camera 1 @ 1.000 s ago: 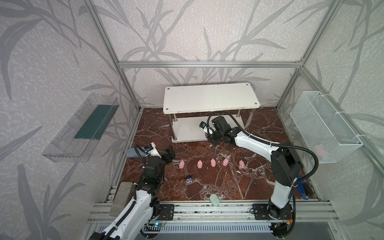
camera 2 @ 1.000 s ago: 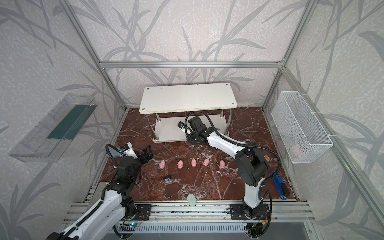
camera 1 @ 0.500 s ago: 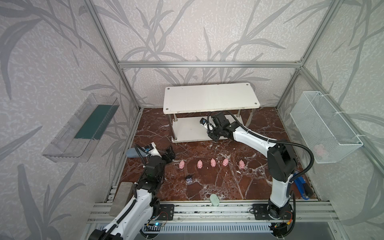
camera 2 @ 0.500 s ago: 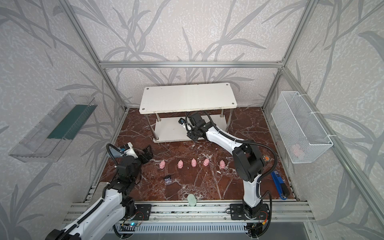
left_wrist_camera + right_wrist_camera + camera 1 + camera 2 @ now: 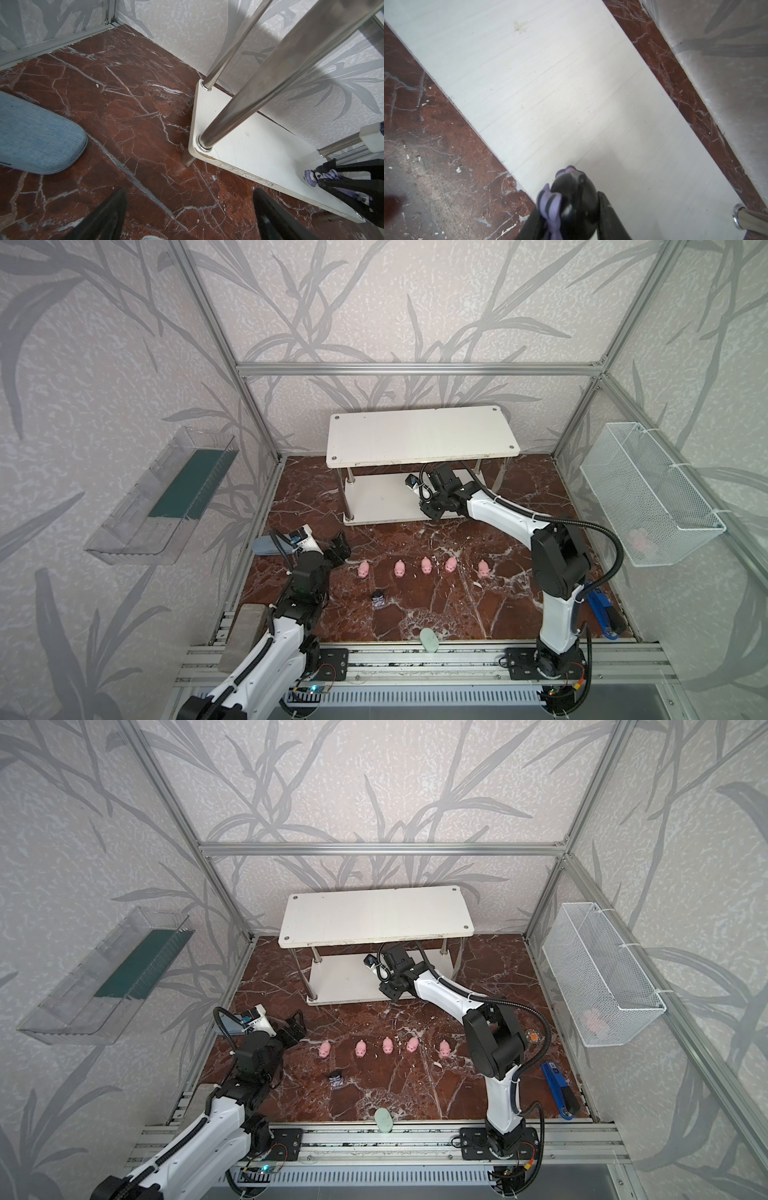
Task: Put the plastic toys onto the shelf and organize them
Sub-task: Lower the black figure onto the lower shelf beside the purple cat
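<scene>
The shelf stands at the back of the marble floor. My right gripper is shut on a dark purple-black figurine, held low over the front edge of the lower board; whether it touches the board I cannot tell. Several pink pigs stand in a row on the floor. One more dark figurine lies in front of them. My left gripper hovers open and empty left of the pig row.
A grey-blue case lies beside the left gripper. A pale green oval sits at the front edge, a blue tool at the right. A wire basket and a clear tray hang on the side walls.
The right arm has carried the dark figurine a little further back, in over the shelf's lower board. The left arm has not moved.
</scene>
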### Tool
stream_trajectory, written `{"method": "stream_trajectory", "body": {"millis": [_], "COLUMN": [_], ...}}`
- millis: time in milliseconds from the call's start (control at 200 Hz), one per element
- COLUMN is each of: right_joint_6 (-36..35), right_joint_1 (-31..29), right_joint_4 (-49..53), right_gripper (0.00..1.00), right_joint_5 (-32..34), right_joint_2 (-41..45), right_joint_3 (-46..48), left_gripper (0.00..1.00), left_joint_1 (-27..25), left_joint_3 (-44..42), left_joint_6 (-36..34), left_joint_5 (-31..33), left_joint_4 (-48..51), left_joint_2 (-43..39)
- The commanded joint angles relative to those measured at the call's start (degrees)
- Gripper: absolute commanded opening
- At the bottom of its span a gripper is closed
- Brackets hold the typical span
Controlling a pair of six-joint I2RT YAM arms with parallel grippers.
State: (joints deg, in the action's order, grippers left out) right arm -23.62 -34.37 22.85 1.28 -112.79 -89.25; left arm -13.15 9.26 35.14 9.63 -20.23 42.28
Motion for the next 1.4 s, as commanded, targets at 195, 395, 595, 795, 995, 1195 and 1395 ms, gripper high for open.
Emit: {"method": "stream_trajectory", "body": {"millis": [195, 395, 595, 795, 995, 1195, 1395], "right_joint_6": [1.8, 2.2, 2.7, 3.0, 3.4, 3.6, 3.8], "right_joint_1": [1.5, 2.0, 2.6, 3.0, 3.4, 3.5, 3.6], "right_joint_4": [2.5, 3.1, 3.8, 4.0, 4.1, 4.2, 4.0], "right_gripper": [0.22, 0.22, 0.22, 0.22, 0.24, 0.26, 0.29], "right_joint_5": [-0.6, -1.0, -1.2, -1.3, -1.4, -1.4, -1.1], "right_joint_2": [-2.1, -2.6, -3.3, -3.6, -3.6, -3.6, -3.5], "right_joint_3": [-3.4, -3.7, -4.3, -4.3, -4.1, -3.9, -3.9], "left_gripper": [0.93, 0.93, 0.93, 0.93, 0.93, 0.93, 0.93], "left_joint_1": [-0.1, -0.1, -0.1, -0.1, -0.1, -0.1, -0.1], "left_joint_3": [-0.6, -0.6, -0.5, -0.5, -0.6, -0.7, -0.7], "left_joint_6": [0.4, 0.4, 0.4, 0.5, 0.5, 0.6, 0.6], "left_joint_5": [1.4, 1.4, 1.5, 1.4, 1.5, 1.6, 1.7], "left_joint_4": [-1.5, -1.7, -1.9, -1.9, -2.1, -2.2, -2.2], "left_joint_2": [0.2, 0.5, 0.7, 1.1, 1.3, 1.2, 1.2]}}
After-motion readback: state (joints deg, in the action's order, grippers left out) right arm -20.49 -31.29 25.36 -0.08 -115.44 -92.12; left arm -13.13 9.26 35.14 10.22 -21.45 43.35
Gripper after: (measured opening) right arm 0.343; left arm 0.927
